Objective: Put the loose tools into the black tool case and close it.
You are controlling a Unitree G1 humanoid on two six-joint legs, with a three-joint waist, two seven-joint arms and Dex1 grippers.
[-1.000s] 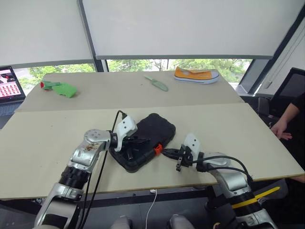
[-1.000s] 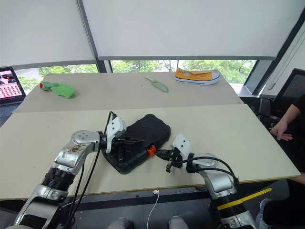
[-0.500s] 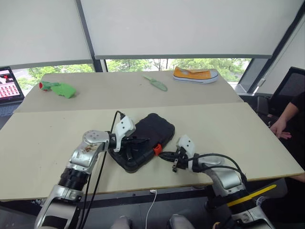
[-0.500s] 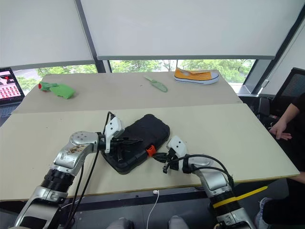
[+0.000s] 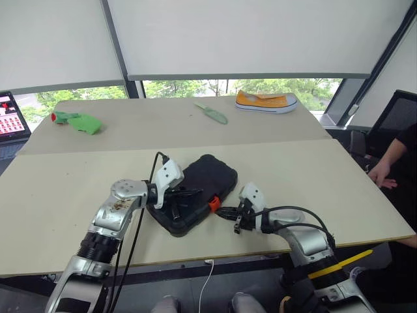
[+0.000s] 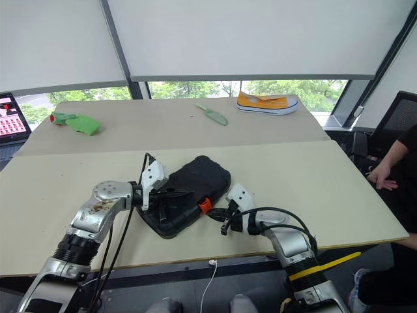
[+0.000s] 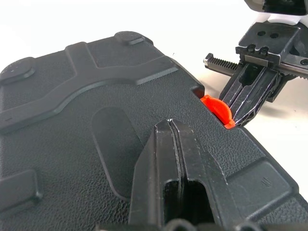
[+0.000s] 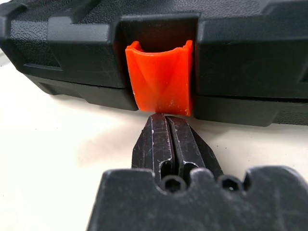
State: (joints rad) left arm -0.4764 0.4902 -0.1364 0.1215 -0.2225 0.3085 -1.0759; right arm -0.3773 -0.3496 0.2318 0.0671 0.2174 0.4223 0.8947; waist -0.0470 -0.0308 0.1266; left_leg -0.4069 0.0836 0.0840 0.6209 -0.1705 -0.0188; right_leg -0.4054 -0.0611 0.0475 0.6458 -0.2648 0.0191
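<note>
Tabletop: I see a wide beige tabletop (image 5: 313, 182) made of two boards, with a seam running across it behind the case.
Room: large windows with white roller blinds (image 5: 247, 39) pulled down, green trees under them; a laptop screen (image 5: 13, 117) at the far left; a person's hand (image 5: 380, 176) at the right edge.
Far side: a green trowel (image 5: 214, 113), a yellow shoe (image 5: 266, 102) and a green object with a red end (image 5: 77, 121) lie well apart from the case.
Black tool case: the black tool case (image 5: 195, 193) lies closed on the near part of the tabletop, between my two arms, its orange latch (image 8: 160, 77) on the side facing the right arm.
Left pincer: the left pincer (image 7: 172, 144) has its fingers pressed together, holds nothing, and its tips rest on the textured lid.
Right pincer: the right pincer (image 8: 166, 132) is also fully closed and empty, its tips just under the orange latch, touching or nearly touching it; I cannot tell which.
</note>
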